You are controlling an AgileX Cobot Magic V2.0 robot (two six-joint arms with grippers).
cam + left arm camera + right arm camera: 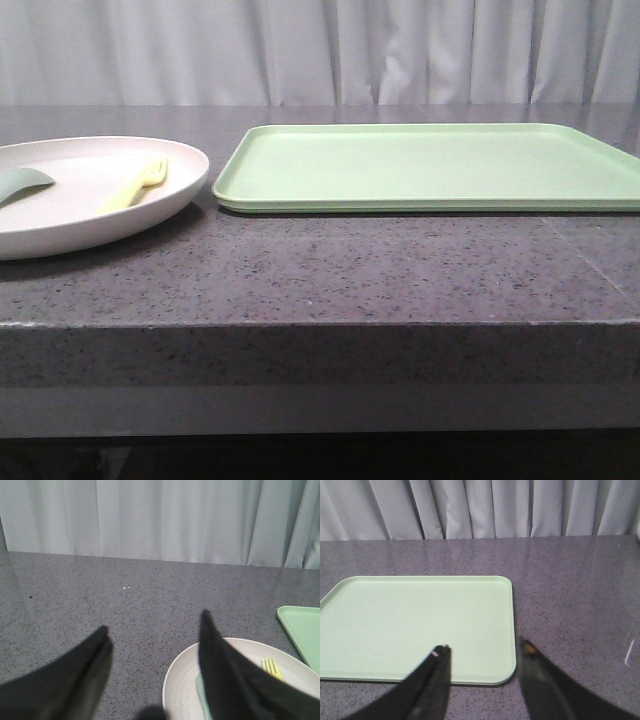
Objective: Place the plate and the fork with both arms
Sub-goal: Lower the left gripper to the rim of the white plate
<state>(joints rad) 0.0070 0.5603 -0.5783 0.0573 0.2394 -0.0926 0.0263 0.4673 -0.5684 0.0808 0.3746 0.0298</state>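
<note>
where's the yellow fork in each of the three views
Front view: the fork lies in the plate at the left edge of the picture, tines toward the curtain.
Left wrist view: only its tined end shows in the plate, lower right, behind the right-hand finger of the left gripper.
Right wrist view: not in it.
Shared landmark: the light-green tray, seen in all three.

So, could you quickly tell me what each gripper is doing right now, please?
Left gripper: open, holding nothing, high up on the near side of the plate.
Right gripper: open, holding nothing, high up on the near side of the tray.
</note>
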